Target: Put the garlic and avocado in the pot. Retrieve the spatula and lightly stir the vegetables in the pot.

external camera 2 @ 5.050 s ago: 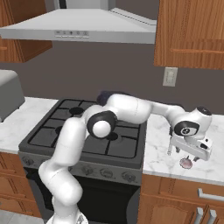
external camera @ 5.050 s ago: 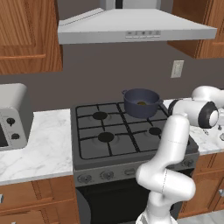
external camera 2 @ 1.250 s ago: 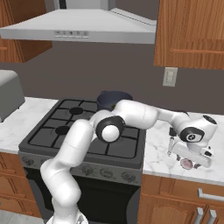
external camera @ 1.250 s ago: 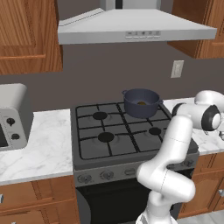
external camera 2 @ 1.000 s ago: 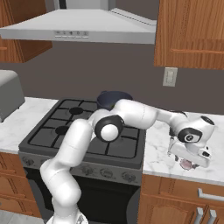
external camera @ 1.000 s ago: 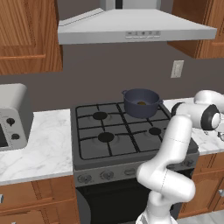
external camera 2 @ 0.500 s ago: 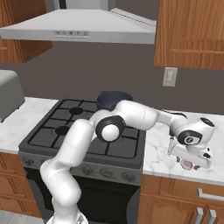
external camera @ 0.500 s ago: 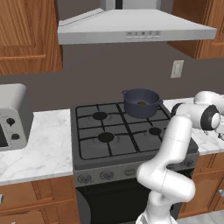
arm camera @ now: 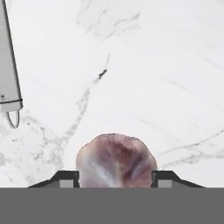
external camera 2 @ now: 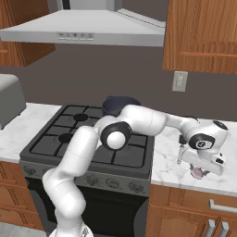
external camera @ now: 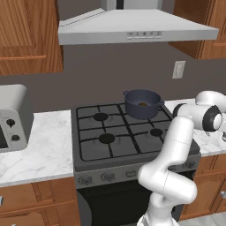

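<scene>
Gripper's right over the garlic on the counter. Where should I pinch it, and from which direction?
Take the garlic across its widest middle, coming straight down from above. It lies as a rounded lump on the marble counter, with a short stem sticking up from its top, so the bulging sides are probably the surest hold. The gripper already straddles it, one fingertip on each side, touching or nearly so.

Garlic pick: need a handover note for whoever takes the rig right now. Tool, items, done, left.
Tool: low over the right counter, one fingertip on either side of the garlic; cannot tell whether it grips yet.
Garlic: on the counter, not lifted.
Avocado: olive-brown piece inside the pot, on the back right burner.
Spatula: probably the grey handle lying on the counter near the garlic.
Done: avocado in.
Left: garlic into the pot, fetch the spatula, stir lightly.
</scene>
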Available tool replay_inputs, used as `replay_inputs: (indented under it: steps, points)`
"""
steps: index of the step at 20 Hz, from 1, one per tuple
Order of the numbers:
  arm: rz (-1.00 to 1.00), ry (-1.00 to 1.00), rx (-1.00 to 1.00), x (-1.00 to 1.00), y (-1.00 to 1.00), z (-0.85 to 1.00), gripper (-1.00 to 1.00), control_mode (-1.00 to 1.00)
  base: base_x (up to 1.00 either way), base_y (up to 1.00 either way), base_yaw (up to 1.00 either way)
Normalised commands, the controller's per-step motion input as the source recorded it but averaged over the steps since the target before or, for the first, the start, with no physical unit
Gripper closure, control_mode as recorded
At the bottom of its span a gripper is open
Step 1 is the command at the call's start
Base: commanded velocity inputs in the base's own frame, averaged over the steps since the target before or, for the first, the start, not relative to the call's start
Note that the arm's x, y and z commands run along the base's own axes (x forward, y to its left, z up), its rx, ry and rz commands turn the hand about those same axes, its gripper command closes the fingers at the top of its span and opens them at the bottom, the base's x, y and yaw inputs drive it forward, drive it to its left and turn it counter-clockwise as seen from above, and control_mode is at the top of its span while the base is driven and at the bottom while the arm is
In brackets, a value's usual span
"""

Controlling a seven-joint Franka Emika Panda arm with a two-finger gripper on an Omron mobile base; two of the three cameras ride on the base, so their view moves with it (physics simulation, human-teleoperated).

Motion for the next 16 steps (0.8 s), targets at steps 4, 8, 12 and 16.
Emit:
replay_inputs:
  steps: [4,8,12,16]
  points:
    - [0.00,0.03,0.00,0.00,0.15,-0.01,1.00,-1.00,0.00,0.00,0.00]
    - [0.00,0.05,0.00,0.00,0.14,-0.03,1.00,-1.00,0.00,0.00,0.00]
    - [0.00,0.01,0.00,-0.03,0.11,0.00,1.00,-1.00,0.00,0.00,0.00]
    - [0.00,-0.02,0.00,-0.13,0.09,0.09,1.00,-1.00,0.00,0.00,0.00]
